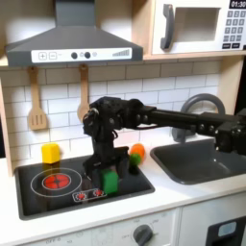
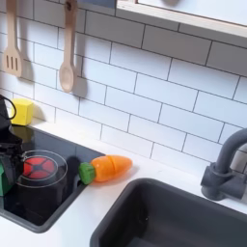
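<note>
My count: one carrot, one green block, one yellow block, two wooden utensils, one faucet.

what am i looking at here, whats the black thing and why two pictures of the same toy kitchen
The black thing is a robot arm reaching in from the first exterior view's right. Its gripper points down at a green block on the black stove top; whether it grips the block is not clear. The two pictures come from two fixed cameras: one faces the kitchen front, the other looks closer along the counter. A toy carrot lies between the stove and the sink. A yellow block stands by the tiled wall, with a wooden spatula and spoon hanging above.
</note>
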You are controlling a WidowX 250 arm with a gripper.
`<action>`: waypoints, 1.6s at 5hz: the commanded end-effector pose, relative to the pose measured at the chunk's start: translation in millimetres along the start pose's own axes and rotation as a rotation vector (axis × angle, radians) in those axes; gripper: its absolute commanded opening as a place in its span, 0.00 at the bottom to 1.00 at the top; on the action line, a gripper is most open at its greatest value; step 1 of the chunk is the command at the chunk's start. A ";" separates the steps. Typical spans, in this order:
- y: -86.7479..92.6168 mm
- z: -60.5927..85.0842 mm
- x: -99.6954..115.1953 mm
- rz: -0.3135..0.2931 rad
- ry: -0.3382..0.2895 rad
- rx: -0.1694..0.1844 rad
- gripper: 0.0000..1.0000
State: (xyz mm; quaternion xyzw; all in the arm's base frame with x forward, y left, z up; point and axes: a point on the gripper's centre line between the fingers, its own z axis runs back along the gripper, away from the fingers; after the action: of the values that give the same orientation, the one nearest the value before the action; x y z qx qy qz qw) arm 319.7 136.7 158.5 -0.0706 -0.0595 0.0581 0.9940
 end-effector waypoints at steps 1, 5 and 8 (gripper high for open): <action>-1.5 5.6 2.3 -0.034 -0.025 0.029 1.00; -4.9 6.6 2.5 -0.042 -0.026 0.025 1.00; -2.2 6.8 3.5 -0.030 -0.032 0.053 1.00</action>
State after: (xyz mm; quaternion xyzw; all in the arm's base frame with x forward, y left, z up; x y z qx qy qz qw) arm 322.6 135.0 165.3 -0.0428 -0.0739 0.0454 0.9953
